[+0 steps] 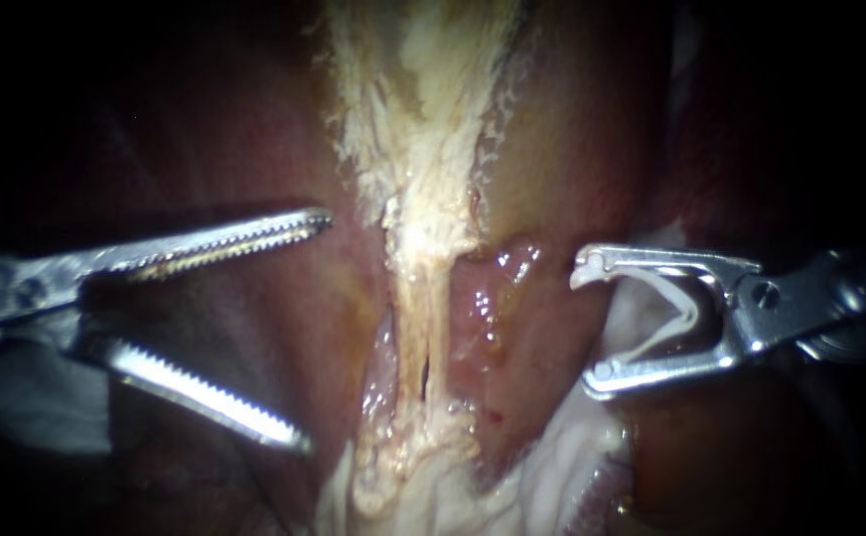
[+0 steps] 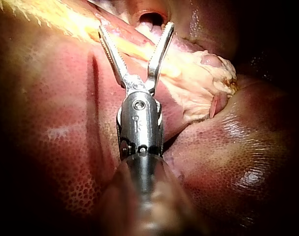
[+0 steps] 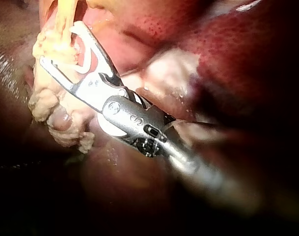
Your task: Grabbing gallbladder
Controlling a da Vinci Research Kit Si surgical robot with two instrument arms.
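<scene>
My left instrument comes in from the left with long toothed jaws spread wide and empty, just left of a pale, frayed band of tissue. A thin pale tube runs down from that band between glistening pink tissue; I cannot tell where the gallbladder begins. In the left wrist view the left instrument is open in front of the pale band, still short of it. My right instrument stands right of the tube, its jaws far apart and holding a white V-shaped clip. The right wrist view shows this instrument and its clip.
Dark red-brown liver lies on both sides of the pale band. Lumpy whitish tissue bunches below the tube, next to the right instrument's lower jaw. Mottled liver surface fills the space beside the left instrument's shaft.
</scene>
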